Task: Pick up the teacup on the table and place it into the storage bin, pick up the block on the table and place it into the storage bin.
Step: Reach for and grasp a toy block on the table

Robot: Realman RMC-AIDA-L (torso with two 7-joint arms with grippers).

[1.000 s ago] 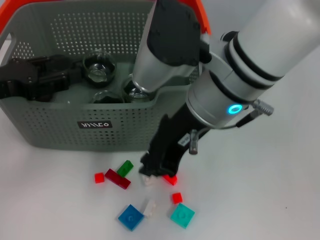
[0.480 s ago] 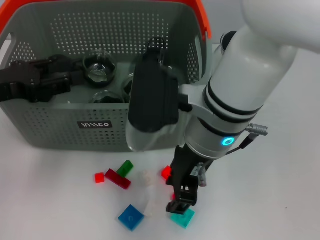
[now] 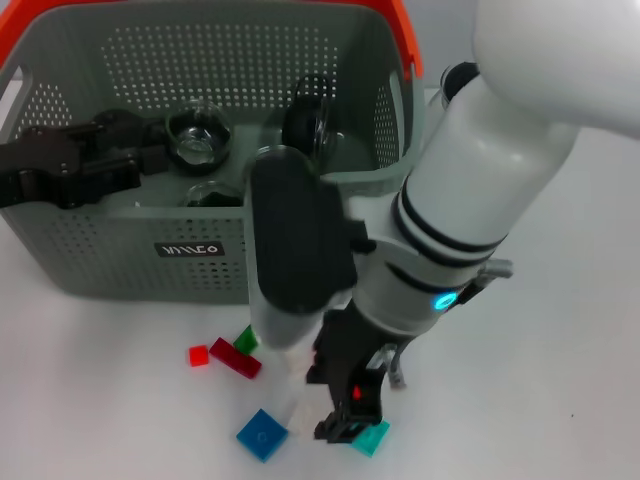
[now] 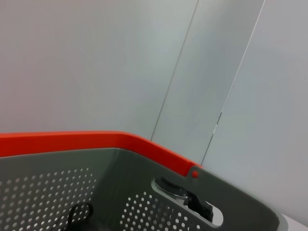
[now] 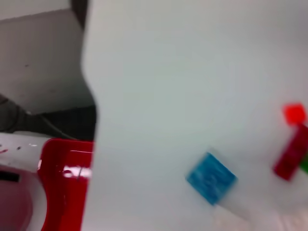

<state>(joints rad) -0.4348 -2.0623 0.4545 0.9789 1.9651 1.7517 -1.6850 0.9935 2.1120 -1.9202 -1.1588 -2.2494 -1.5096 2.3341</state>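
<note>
The right gripper (image 3: 345, 415) now sits lower in the frame, over the teal block (image 3: 373, 437), hiding some of the small red blocks.

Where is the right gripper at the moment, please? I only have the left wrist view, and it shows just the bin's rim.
Observer: The right gripper is low over the table in front of the storage bin, among the loose blocks.
Operator: Which block is nearest to it?
Observer: The teal block lies right beside it. A blue block lies further to the robot's left.
Operator: Is anything in the bin already?
Observer: Yes, a glass teacup sits inside, close to the left gripper at the bin's left side.
</note>
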